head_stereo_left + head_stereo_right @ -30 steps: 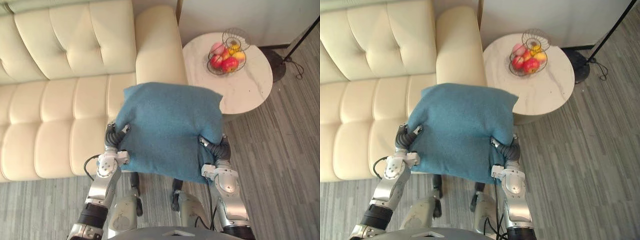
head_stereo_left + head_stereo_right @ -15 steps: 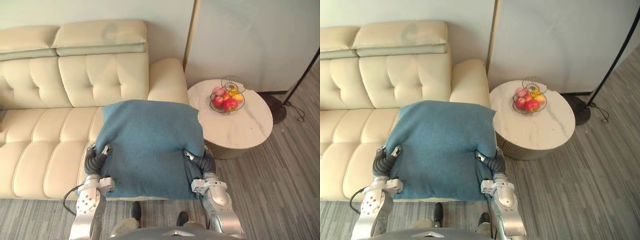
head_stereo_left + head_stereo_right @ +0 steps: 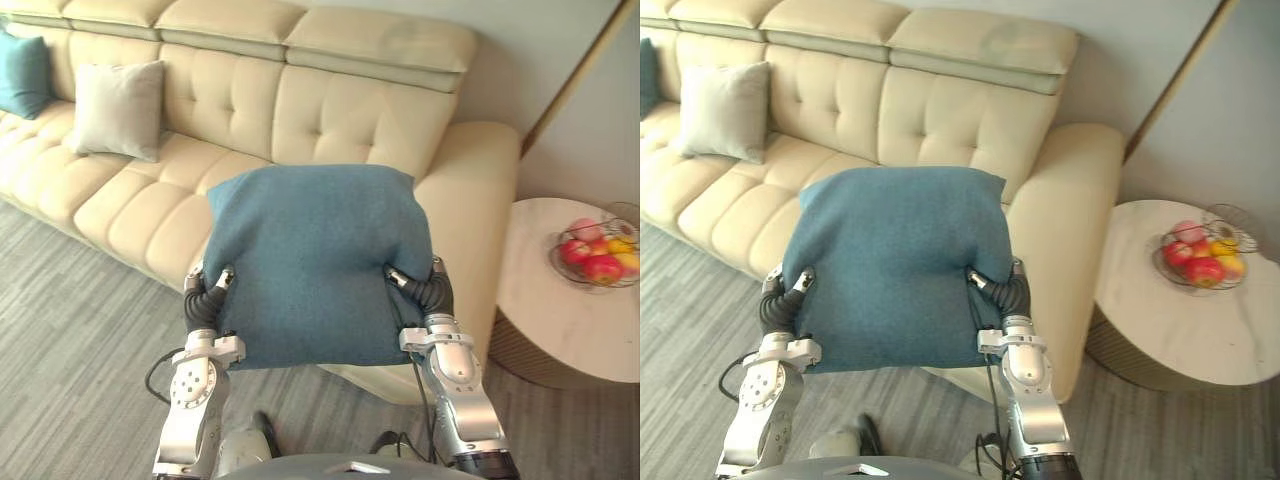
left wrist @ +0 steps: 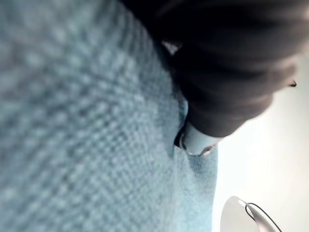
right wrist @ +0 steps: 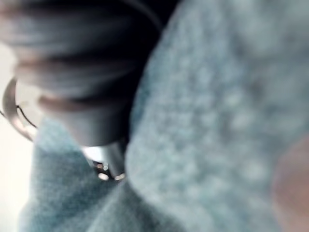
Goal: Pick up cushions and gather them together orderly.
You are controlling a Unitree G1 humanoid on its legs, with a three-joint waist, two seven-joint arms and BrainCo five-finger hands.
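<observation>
At the far left, a teal cushion leans against the back of the cream sofa. Just beside it a grey cushion stands upright on the seat, a little apart from the teal one. Grey plank floor runs in front of the sofa.

Next we come to our left hand, raised in front of us. Its fingers pinch the left edge of the blue cushion: the thumb lies on the near face and the rest are hidden behind the cloth. We hold the blue cushion in the air between both hands, its broad face turned toward us. It is over the sofa's right end, well apart from the other two.

Our right hand grips the opposite edge in the same way, its thumb pressed onto the cloth.

Past the sofa's armrest, on the right, stands a round pale side table. It carries a wire basket with red and yellow fruit.
</observation>
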